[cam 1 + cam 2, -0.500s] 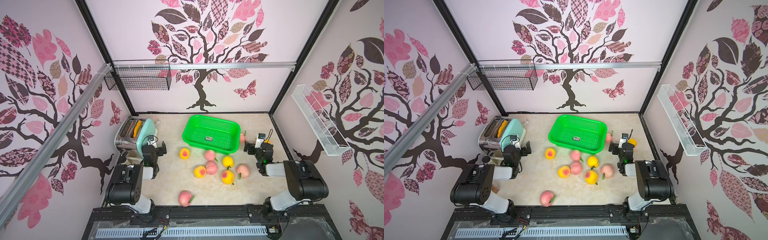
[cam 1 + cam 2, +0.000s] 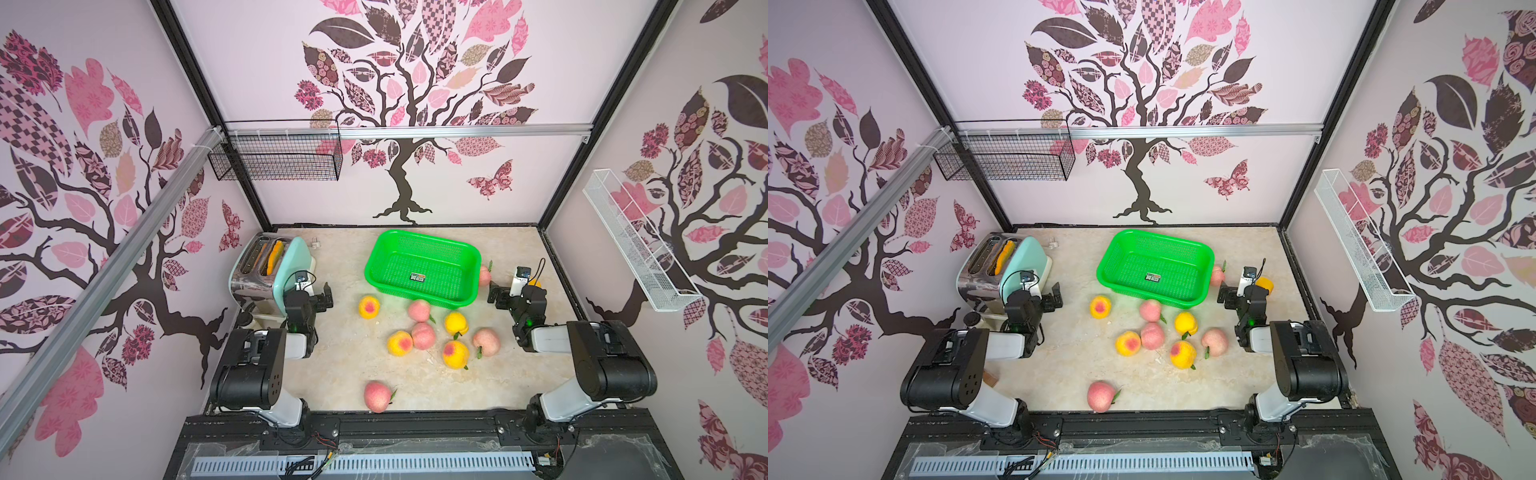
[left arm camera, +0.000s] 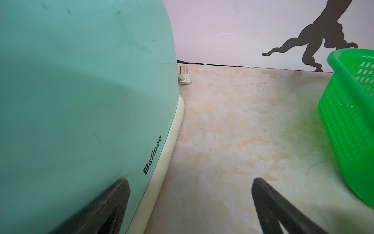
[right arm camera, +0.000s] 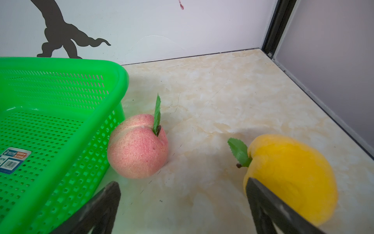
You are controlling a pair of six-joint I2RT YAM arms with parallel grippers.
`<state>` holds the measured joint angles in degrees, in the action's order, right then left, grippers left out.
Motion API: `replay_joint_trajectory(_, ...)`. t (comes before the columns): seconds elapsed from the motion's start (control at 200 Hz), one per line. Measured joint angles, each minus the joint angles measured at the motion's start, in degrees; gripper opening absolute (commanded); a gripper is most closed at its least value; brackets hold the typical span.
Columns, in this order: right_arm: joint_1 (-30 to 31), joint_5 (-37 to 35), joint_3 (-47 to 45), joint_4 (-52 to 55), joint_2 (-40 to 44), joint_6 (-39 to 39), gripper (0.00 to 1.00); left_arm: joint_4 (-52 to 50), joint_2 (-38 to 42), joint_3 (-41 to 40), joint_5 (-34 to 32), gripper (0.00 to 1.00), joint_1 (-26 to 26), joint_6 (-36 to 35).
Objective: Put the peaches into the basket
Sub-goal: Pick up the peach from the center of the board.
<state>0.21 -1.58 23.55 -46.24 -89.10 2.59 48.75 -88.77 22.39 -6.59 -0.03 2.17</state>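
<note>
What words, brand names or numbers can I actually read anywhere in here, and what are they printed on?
"Belinee": dark lettering low on the side of the mint-green toaster, in the left wrist view.
Too blurred to read: the sticker on the floor of the green basket. It shows a barcode and small print, but no legible words or digits.
No other text can be seen.

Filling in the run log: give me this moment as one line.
round fuzzy peaches: all on tabletop, none in bright green perforated plastic basket | left hand: open, empty | right hand: open, empty
</note>
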Motion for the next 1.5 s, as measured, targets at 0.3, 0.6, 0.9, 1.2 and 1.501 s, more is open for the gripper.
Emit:
replay_joint_trajectory(0.3,0.00,-0.02,0.00,-0.02,0.02,0.00,1.00,0.00,-0.02,0.00,0.00,0.98,0.00,0.00)
replay_joint_trajectory(0.6,0.00,-0.07,0.00,-0.02,0.00,0.00,1.00,0.00,-0.02,0.00,0.02,0.98,0.00,0.00)
replay_joint_trajectory(0.9,0.02,-4.68,0.96,7.56,5.75,-2.08,1.00,-2.78,1.57,0.24,-0.85,0.98,-0.13,0.42)
replay_joint_trajectory(1.2,-1.92,-6.69,14.29,31.32,18.05,-10.64,1.00,-27.50,15.32,11.58,-6.99,0.98,0.22,9.05)
replay_joint_trajectory(1.501,-1.95,3.93,20.26,49.40,21.16,-16.35,1.00,-41.64,16.17,14.19,2.10,0.98,-1.31,22.77)
